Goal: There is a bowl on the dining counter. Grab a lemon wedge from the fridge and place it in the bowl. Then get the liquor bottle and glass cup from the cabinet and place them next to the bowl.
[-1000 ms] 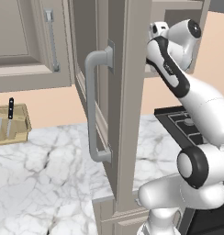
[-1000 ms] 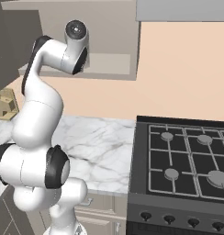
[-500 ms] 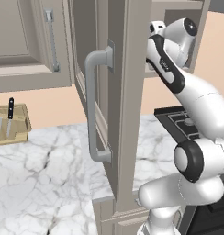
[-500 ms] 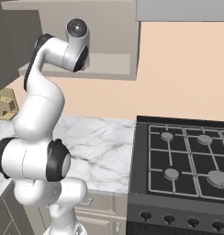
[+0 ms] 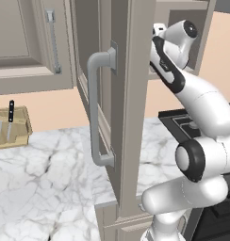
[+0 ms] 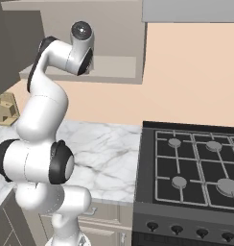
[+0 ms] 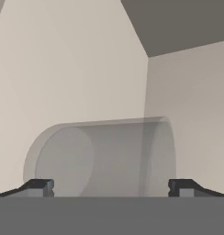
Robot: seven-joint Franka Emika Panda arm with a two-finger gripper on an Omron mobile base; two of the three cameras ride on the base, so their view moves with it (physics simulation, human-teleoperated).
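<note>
Glass cup (image 7: 102, 158) sits inside the upper cabinet (image 5: 131, 94), close against the pale back wall and near the inner corner. From the hand view it appears lying across the picture, though that camera rolls with the wrist, so I cannot tell whether it truly stands upright on the shelf. The end effector (image 7: 111, 187) is spread wide, one dark fingertip (image 7: 38, 186) on each side of the cup, not yet touching it as far as I can see.

From where I stand, the arm (image 5: 192, 94) reaches up past the open cabinet door (image 5: 119, 108) into the cabinet. My worry is the closing. The cup is smooth and round, so fingers that meet it off-centre could squirt it back toward the corner or tip it over. Pushing in too far could knock it against the wall. On the way out, the wrist passes near the door edge, and a bump there might shake a weak hold loose.
</note>
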